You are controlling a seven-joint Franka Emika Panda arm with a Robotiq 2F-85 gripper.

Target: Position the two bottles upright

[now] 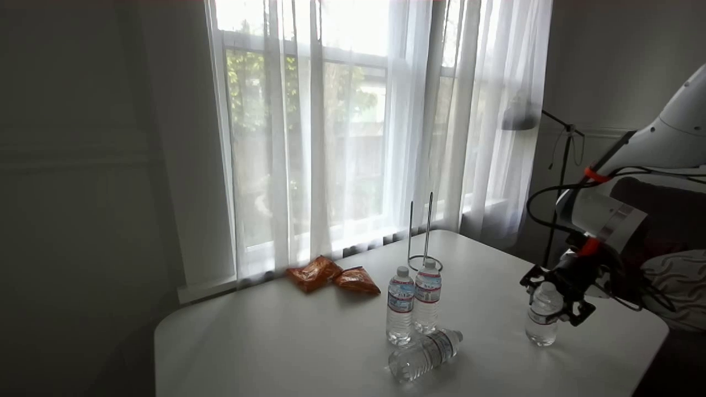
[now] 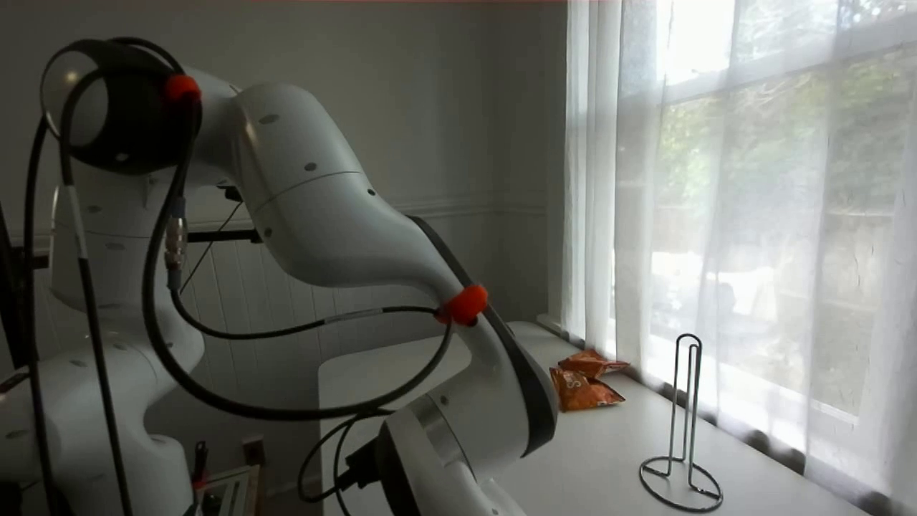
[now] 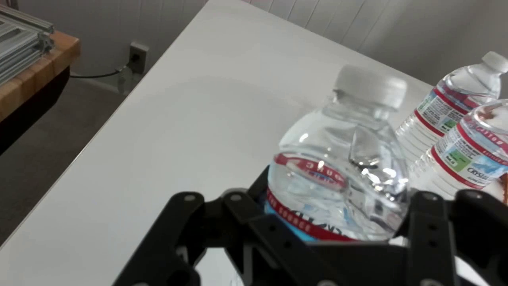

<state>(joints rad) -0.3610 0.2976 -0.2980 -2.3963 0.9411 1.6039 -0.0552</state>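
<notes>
Jaws clasp a bottle (image 3: 337,171), arm (image 2: 337,222) slanting down

Orange packets (image 2: 589,393) on white table (image 2: 594,466)

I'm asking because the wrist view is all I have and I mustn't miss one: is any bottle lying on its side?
Observer: Yes. An exterior view shows a lying bottle, nearer that camera than the two standing bottles.
Operator: Thanks. And the base of my gripped bottle? It's hidden from me.
Observer: In an exterior view its base shows, down by the tabletop; whether it touches, I can't tell.
</notes>
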